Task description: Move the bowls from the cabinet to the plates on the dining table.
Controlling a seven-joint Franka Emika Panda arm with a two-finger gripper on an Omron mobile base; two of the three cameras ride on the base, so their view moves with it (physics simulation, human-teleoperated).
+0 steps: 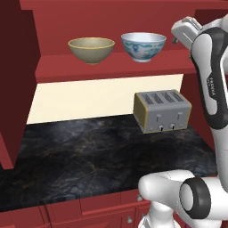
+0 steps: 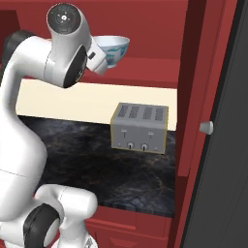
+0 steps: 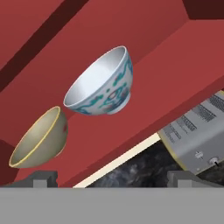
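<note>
Two bowls stand side by side on the red shelf of the open cabinet. One is the olive-tan bowl, on the left. The other is the white bowl with a blue-teal pattern, on the right. My gripper is open with nothing between its fingers. It hangs at shelf height just right of the white bowl and short of it, looking at both bowls. In the right base view my arm covers part of the white bowl. The plates and the dining table are out of view.
A silver toaster stands on the black marbled counter below the shelf. The cabinet's open door with a round knob stands close on the right. A red side panel bounds the left.
</note>
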